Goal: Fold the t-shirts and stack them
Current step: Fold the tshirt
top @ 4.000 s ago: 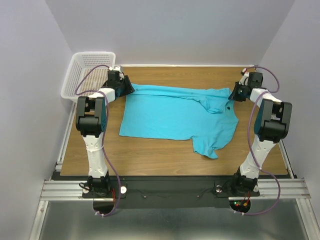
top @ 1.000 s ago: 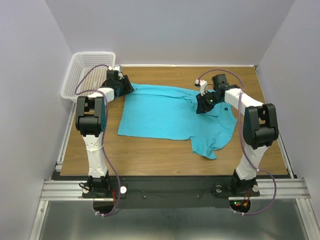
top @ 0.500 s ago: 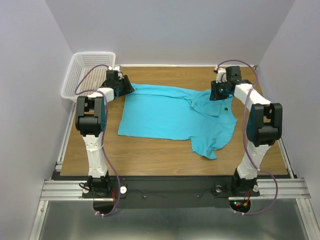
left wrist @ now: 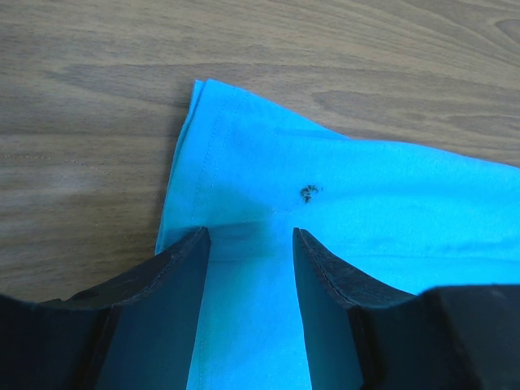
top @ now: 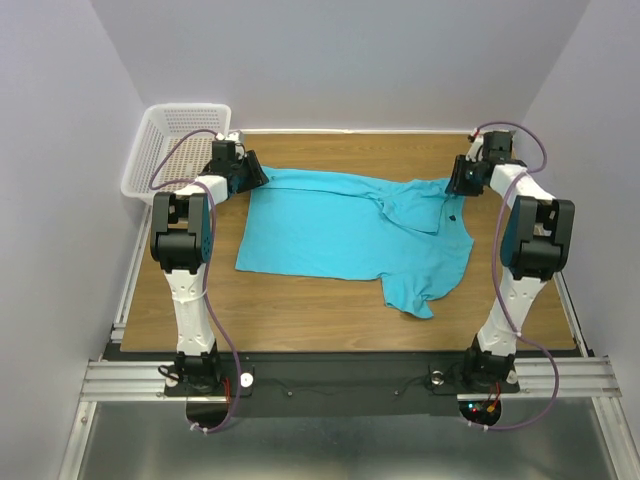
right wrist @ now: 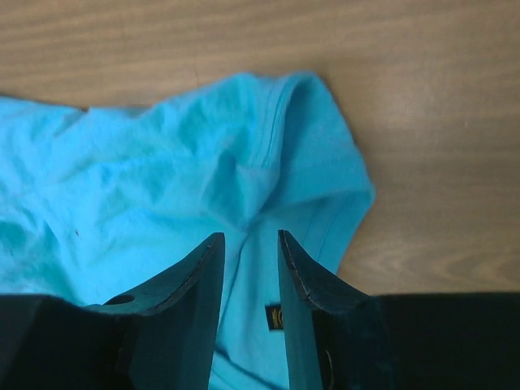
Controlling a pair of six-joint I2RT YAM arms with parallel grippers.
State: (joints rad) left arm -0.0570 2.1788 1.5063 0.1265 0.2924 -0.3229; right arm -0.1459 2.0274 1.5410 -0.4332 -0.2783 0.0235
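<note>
Spreading the t-shirt [top: 350,225] flat, not yet folded, stretched from the left gripper [left wrist: 248,236] across to the right gripper [right wrist: 248,240]. Left jaws apart, hem corner flat between them. Right jaws narrowly parted about a cloth ridge; cannot tell whether pinching. Next: calls for firm corner grips, then folding nearward. Since a second ago: right gripper out from right of mid-shirt to the corner.

Turquoise shirt on brown wood
The t-shirt [top: 350,235] is plain turquoise with one small dark speck [left wrist: 308,192] and self-coloured stitching along its hem; the table [top: 300,305] is mid-brown with streaky wood grain; the mesh basket [top: 190,108] is white; the left arm [top: 190,288] and right arm [top: 510,298] are white and black, trailing purple cables [top: 512,126]; the walls [top: 350,60] are pale lilac-grey
</note>
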